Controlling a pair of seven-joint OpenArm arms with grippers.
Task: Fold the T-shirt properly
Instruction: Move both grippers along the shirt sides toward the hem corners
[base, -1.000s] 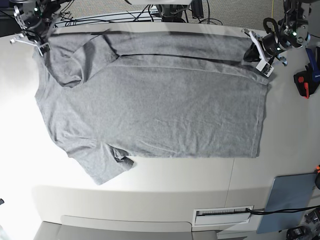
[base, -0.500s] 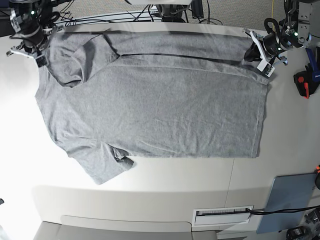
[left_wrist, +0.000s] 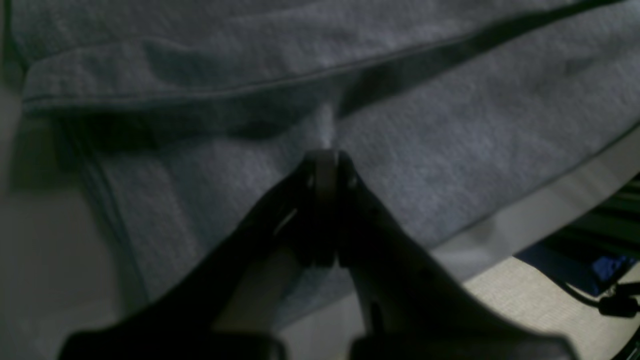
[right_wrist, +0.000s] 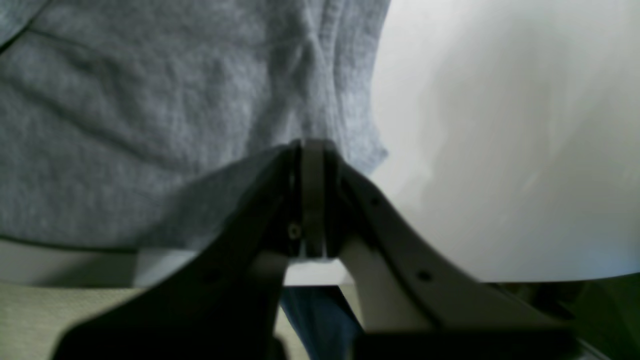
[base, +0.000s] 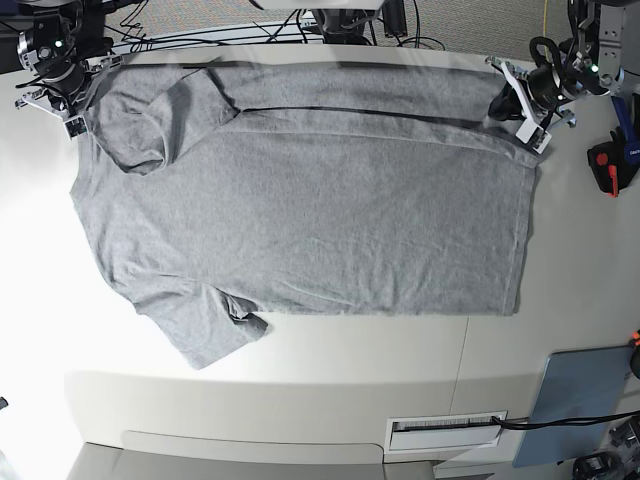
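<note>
The grey T-shirt (base: 320, 210) lies spread plain side up on the white table (base: 580, 260), its far edge folded over towards me in a long band. My left gripper (base: 500, 108) is at the shirt's far right corner; in the left wrist view it (left_wrist: 325, 150) is shut with a small pucker of the T-shirt (left_wrist: 450, 150) in its tips. My right gripper (base: 68, 100) is at the far left shoulder corner; in the right wrist view it (right_wrist: 307, 145) is shut on the edge of the T-shirt (right_wrist: 150, 125). No lettering shows.
A red-handled tool (base: 605, 165) lies at the table's right edge. A blue-grey pad (base: 575, 400) sits at the near right corner. Cables (base: 250, 30) run behind the far edge. A labelled slot (base: 445, 430) is in the near edge.
My right gripper has shifted a little left and nearer, drawing the shirt's shoulder corner with it. My left gripper has barely moved.
</note>
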